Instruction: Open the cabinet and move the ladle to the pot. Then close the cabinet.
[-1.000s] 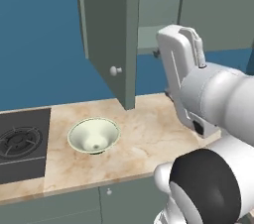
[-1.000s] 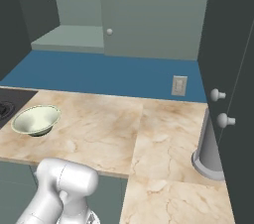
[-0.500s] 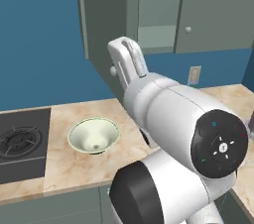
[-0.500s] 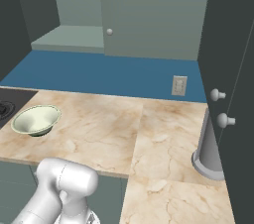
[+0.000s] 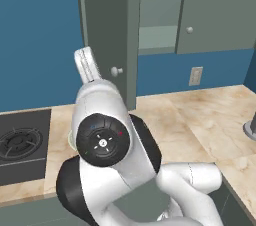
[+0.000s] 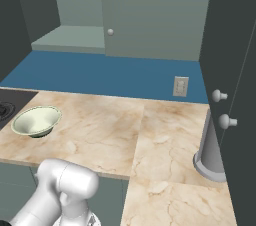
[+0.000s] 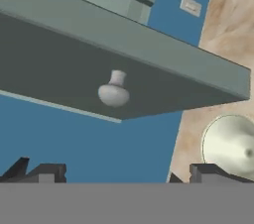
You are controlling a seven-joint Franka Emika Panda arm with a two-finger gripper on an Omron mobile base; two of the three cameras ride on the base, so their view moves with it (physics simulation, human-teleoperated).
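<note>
Grey-green cabinet [image 5: 112, 25] on the wall; left door swung open, small pale knob [image 5: 116, 71] showing

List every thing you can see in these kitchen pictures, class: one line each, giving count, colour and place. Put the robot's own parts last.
cabinet: one, grey-green, on the wall, left door swung open, shelf bare where visible.
knob: one on the open door, pale, ahead of the gripper.
bowl: one, pale green-white, on the counter near the stove.
stove: one, black, at the counter's left end.
wall outlet: one, pale, on the blue wall.
counter: one, beige marble.
gripper: one, dark fingertips spread, holding nothing.
</note>
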